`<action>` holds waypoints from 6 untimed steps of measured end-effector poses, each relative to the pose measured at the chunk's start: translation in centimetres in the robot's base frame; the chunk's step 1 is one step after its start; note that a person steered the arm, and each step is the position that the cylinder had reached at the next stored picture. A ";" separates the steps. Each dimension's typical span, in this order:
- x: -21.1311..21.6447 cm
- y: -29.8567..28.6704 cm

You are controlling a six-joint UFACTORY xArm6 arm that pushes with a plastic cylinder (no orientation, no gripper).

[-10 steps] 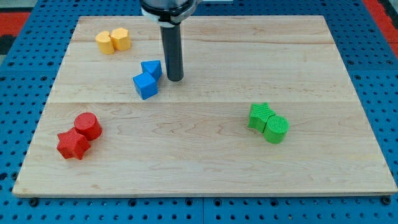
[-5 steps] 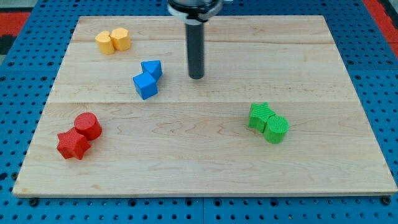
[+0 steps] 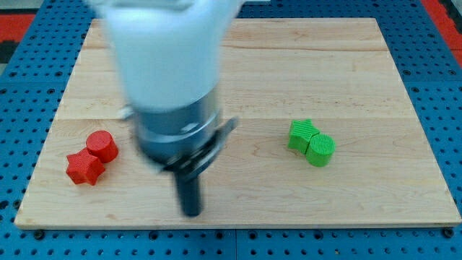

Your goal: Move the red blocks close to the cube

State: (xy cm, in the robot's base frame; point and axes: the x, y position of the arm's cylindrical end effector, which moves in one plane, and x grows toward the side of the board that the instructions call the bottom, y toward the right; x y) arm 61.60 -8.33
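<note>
A red cylinder (image 3: pixel 102 145) and a red star-shaped block (image 3: pixel 84 167) sit touching each other at the view's lower left of the wooden board (image 3: pixel 346 195). My tip (image 3: pixel 190 212) is moving near the board's bottom edge, to the right of the red blocks and well apart from them. The arm's blurred white and grey body fills the view's upper middle and hides the blue cube and the other blue block behind it.
A green star-shaped block (image 3: pixel 302 135) and a green cylinder (image 3: pixel 320 150) sit together at the view's right. The yellow blocks at the upper left are hidden by the arm. Blue pegboard (image 3: pixel 440 87) surrounds the board.
The arm has swung from the board's upper middle down toward the bottom edge and now covers the blue and yellow blocks. No visible block has moved.
</note>
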 end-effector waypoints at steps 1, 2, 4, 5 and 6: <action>-0.2 -9.4; -3.8 -18.0; -6.9 -8.1; -9.1 -4.6; -10.6 -5.9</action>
